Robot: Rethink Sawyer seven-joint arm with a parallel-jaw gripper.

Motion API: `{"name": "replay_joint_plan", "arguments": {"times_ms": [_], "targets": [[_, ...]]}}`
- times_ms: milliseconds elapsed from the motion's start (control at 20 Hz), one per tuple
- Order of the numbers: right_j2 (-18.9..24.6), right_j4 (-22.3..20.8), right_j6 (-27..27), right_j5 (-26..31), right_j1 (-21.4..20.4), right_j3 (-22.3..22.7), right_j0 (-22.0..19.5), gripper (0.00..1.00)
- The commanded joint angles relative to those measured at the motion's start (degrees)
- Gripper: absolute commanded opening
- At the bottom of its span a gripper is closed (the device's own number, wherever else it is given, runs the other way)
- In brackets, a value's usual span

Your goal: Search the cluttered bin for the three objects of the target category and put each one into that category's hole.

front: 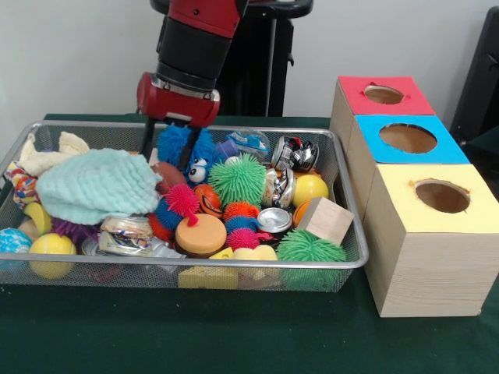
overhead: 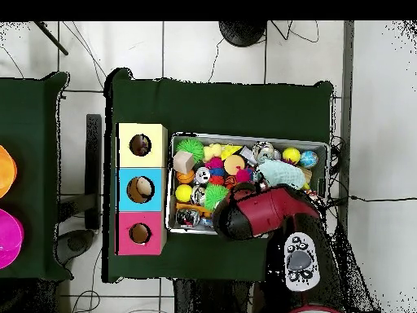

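One gripper (front: 166,148) is reaching down into the wire bin (front: 349,204) at its far side, its two dark fingers (front: 147,139) spread apart, seemingly straddling the blue fuzzy toy (front: 178,145) without clamping it. Beside the bin, three boxes are standing in a row, with red (front: 383,94), blue (front: 408,138) and yellow (front: 441,195) holes.

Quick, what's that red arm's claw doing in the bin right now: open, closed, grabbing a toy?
Gripper: open, fingers down in the bin beside the blue fuzzy toy, holding nothing that shows.
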Motion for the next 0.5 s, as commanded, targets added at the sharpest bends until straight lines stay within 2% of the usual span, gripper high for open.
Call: {"name": "replay_joint_plan", "arguments": {"times_ms": [50, 300, 500], "targets": [[-8.76, -4.34, 12.48, -1.27, 6.21, -11.46, 7.95, 1.00], [-15.90, -4.10, 16.29, -5.19, 11.56, -15.36, 12.87, 1.00], [-19.36, -2.03, 16.99, -7.45, 14.64, -17.05, 14.47, 1.00]]}}
